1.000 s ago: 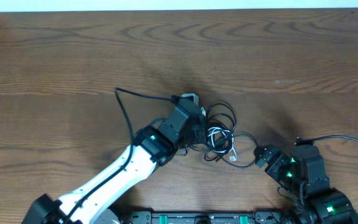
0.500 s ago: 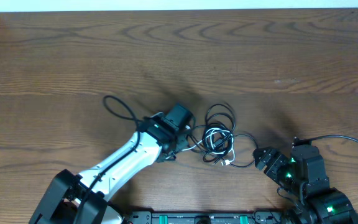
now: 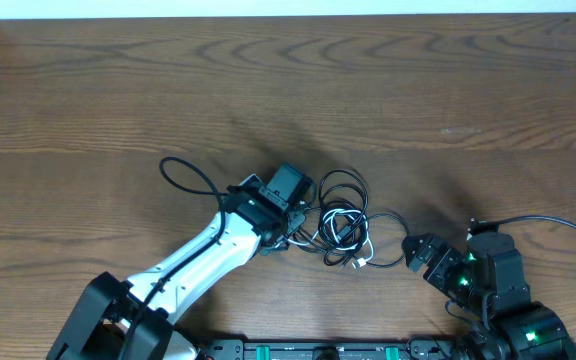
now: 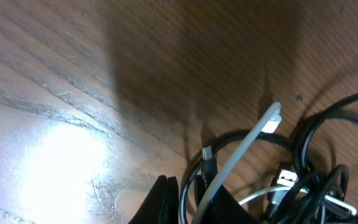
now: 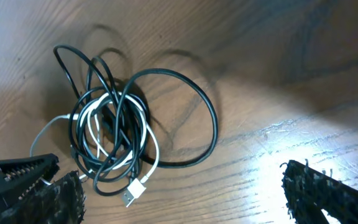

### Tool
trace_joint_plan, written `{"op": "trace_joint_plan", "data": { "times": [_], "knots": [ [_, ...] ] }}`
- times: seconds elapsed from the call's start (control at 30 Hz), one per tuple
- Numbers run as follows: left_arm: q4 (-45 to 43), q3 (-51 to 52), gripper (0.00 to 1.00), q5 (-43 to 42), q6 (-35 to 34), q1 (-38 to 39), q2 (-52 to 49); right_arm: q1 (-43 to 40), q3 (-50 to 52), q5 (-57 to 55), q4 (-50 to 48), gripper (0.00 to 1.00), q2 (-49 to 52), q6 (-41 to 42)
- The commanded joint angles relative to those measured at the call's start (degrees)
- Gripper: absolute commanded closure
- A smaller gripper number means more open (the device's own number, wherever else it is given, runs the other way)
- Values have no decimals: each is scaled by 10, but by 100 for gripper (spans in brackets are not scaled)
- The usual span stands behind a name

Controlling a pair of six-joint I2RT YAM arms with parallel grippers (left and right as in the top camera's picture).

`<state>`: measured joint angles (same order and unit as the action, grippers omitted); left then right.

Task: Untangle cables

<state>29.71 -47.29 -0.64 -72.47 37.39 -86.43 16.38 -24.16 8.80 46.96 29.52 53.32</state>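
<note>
While the left tool [image 4: 196,202] pinches the white cable [image 4: 247,140], the right tool [image 5: 180,186] gapes empty.

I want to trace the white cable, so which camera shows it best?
The right wrist view: the white cable shows its loops among the black cables and its plug. Overhead it is small and half buried; the left wrist view shows only one end close up.
</note>
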Motion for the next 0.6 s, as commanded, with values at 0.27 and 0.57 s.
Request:
{"op": "trace_joint_plan", "data": {
  "times": [0.27, 0.57],
  "knots": [
    [-131, 3, 67, 86, 101, 2, -2, 5, -4, 6, 4, 0, -2, -7],
    [-275, 3, 61, -22, 191, 3, -2, 5, -4, 6, 4, 1, -2, -7]
  ]
}}
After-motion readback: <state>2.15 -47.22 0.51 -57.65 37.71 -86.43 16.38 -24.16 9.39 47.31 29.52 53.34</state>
